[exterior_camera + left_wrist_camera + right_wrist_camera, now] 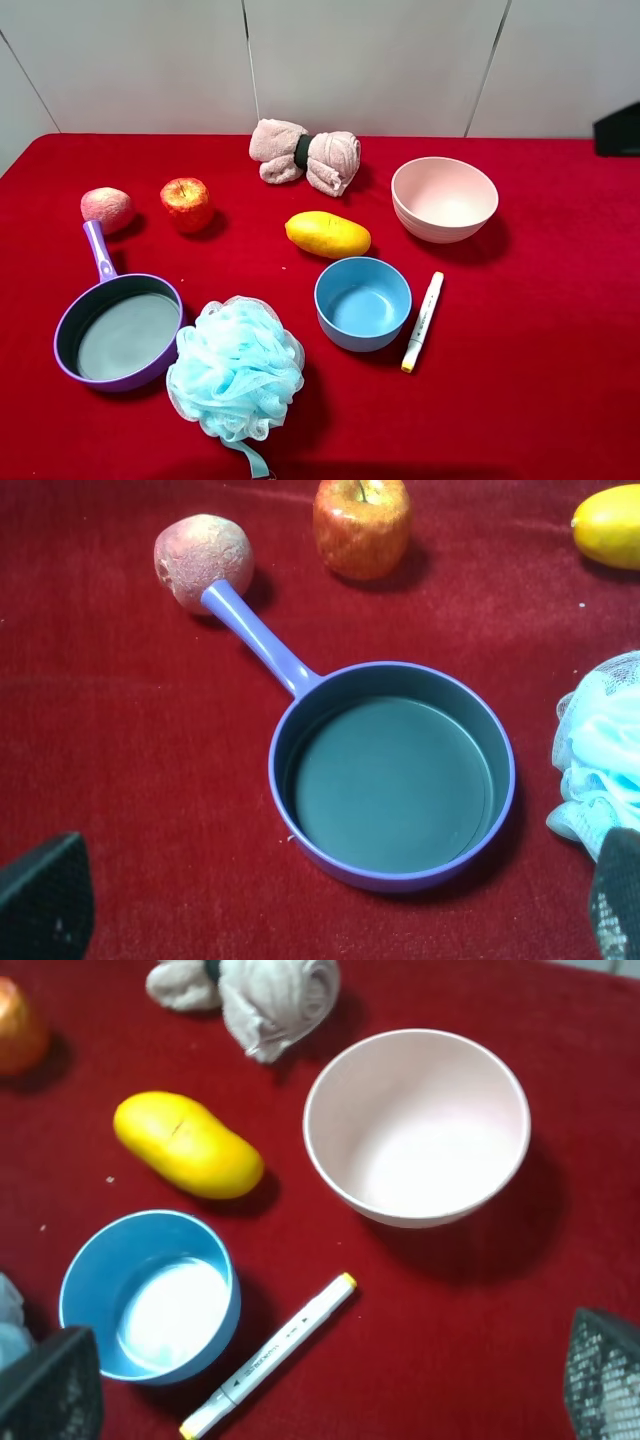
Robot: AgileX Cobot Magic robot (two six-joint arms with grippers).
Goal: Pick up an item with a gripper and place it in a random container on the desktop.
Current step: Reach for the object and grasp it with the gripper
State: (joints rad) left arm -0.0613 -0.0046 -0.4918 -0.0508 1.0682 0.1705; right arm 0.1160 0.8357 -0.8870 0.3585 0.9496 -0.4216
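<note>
The yellow oval item (327, 234) lies on the red desktop (550, 330) near the middle, just behind the blue bowl. It also shows in the right wrist view (188, 1145) and at the edge of the left wrist view (608, 525). The pale pink container (440, 225) stands empty to its right and shows in the right wrist view (400, 1215). Only the tip of my right gripper shows in the exterior view. My left gripper (330, 910) is open and empty above the purple pan. My right gripper (325, 1385) is open and empty above the marker, short of the pink container.
A blue bowl (362, 302) and a white marker (422, 322) lie in front of the item. A purple handled pan (118, 330), a blue bath pouf (236, 368), a red apple (186, 204) and a pinkish fruit (107, 208) are at left. A rolled towel (305, 156) lies behind.
</note>
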